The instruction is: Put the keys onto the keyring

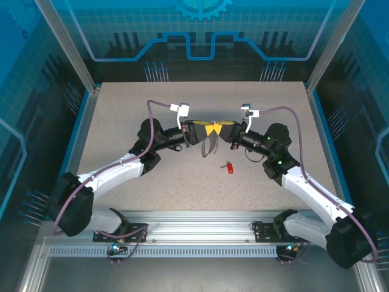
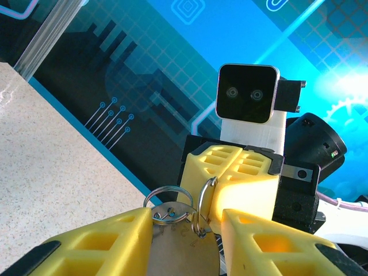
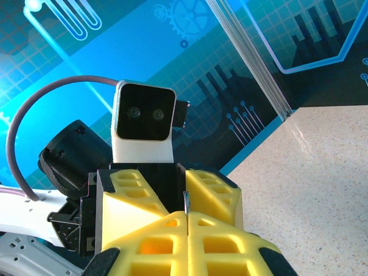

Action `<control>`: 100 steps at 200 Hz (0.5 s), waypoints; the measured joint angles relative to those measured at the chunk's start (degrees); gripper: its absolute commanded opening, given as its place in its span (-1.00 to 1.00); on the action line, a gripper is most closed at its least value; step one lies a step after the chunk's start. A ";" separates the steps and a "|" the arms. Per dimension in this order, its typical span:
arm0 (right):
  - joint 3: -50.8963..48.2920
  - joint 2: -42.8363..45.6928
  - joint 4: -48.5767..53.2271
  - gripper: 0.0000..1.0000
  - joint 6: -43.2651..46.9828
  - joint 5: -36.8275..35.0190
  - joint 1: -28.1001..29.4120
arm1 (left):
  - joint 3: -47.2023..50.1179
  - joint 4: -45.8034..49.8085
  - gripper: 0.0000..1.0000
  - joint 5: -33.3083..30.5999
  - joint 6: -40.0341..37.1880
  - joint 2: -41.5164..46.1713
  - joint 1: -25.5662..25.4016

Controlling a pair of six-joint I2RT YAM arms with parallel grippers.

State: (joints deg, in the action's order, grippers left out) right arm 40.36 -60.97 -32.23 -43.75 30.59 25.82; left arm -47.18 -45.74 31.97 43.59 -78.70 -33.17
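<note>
Speckled tabletop, above its centre: left gripper part open, right gripper clamped the keyring. Uneven pulling could have snapped it free; the key lay unthreaded below.

No readable text, brand or number showing anywhere. Back wall panel beyond table carrying graphics only: gear emblem sitting above table's far edge, circuit-trace lines rising just behind that edge. Red key lying near table centre, too small for reading any marking.
</note>
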 measured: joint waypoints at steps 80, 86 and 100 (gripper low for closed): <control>-0.04 0.00 0.00 -1.00 0.02 -0.02 -0.02 | 0.00 -1.16 -0.55 -1.36 0.04 0.42 0.00; -0.04 0.00 0.00 -1.00 0.02 -0.02 0.00 | 0.00 -1.31 -0.55 -1.33 0.00 0.42 -0.02; -0.13 0.00 0.00 -1.00 0.02 -0.02 0.00 | 0.00 -1.66 -0.58 -1.31 0.04 0.42 -0.02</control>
State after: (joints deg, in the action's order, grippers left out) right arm 40.23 -60.97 -32.23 -43.72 30.57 25.82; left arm -47.18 -47.40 30.65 43.64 -78.28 -33.19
